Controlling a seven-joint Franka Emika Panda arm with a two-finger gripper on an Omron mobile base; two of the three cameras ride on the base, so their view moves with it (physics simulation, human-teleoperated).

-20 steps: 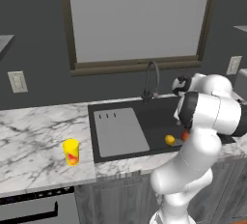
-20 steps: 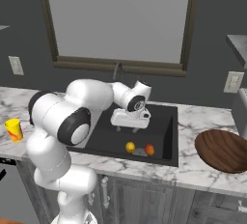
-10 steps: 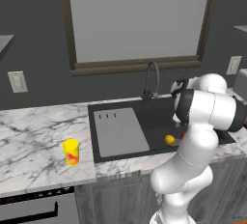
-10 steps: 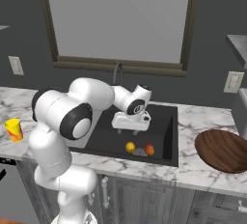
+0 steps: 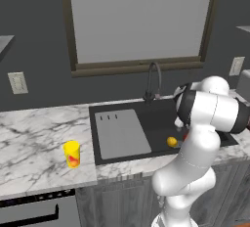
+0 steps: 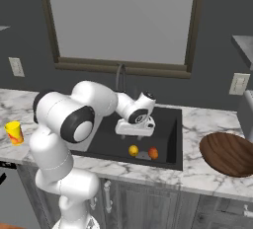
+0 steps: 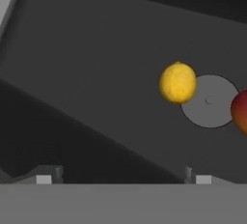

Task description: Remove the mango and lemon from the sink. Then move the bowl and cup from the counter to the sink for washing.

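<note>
The yellow lemon point(image 6: 133, 150) and the orange-red mango point(image 6: 153, 153) lie side by side near the front of the black sink point(image 6: 170, 139). My gripper point(image 6: 134, 134) hangs open just above and behind them, with nothing between its fingers. In the hand view the lemon point(image 7: 178, 83) sits beside the round drain point(image 7: 210, 101), the mango point(image 7: 240, 111) is at the right edge, and the gripper point(image 7: 123, 179) is wide open. The lemon point(image 5: 172, 142) also shows beside my arm. The wooden bowl point(image 6: 231, 154) rests on the counter point(image 6: 202, 173) to the right. The yellow cup point(image 5: 72, 153) stands left of the sink point(image 5: 146, 118).
A grey ribbed drainboard point(image 5: 122, 133) covers the sink's left part. The dark arched faucet point(image 5: 154, 81) rises behind the basin under a window. A wall outlet point(image 5: 17, 82) is at the far left. My own white arm blocks the sink's right side in the left base view.
The hand has sunk a little lower into the sink toward the fruit. The jaws stayed open. The fruit, bowl and cup have not moved.
</note>
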